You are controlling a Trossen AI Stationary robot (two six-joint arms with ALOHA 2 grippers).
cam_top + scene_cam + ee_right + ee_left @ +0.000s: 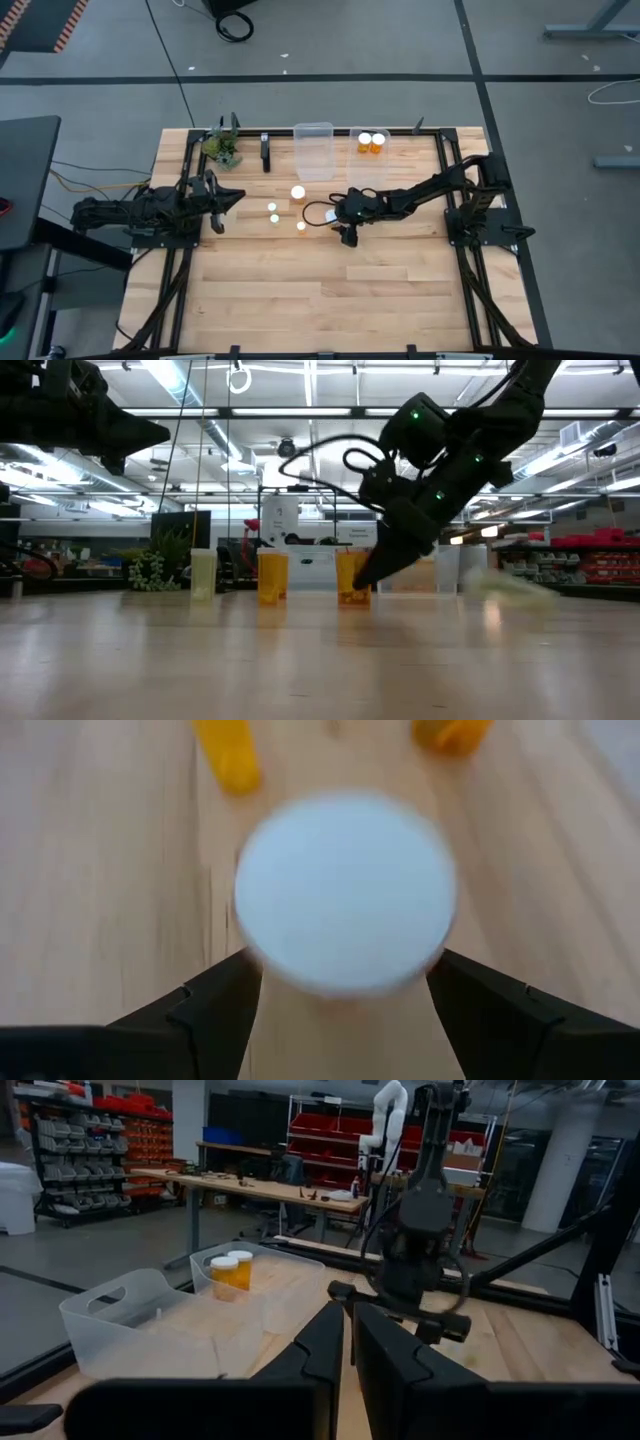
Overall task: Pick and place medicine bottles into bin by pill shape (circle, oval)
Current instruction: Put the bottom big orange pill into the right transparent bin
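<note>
Four medicine bottles stand upright on their bases mid-table, white caps up [298,192] [273,212] [301,226]. Two more [370,142] stand in the right clear bin [368,160]; the left clear bin [313,150] holds nothing I can see. My right gripper [347,232] is mid-table, slanting down over another amber bottle [350,578], whose white cap [345,890] fills the right wrist view between the fingers. My left gripper [215,203] waits shut and empty over the table's left side, above the tabletop. My right gripper has the bottle between its two fingers [215,1010], one on each side of the body below the cap. It comes from above, slanting down. The cap hides the place of contact. In the low view the bottle is upright, its base [352,601] at table level.
A green plant sprig [222,148] stands at the far left by the frame. Black frame rails [440,160] run along the table's sides. Bare wood lies toward the near edge [330,300].
</note>
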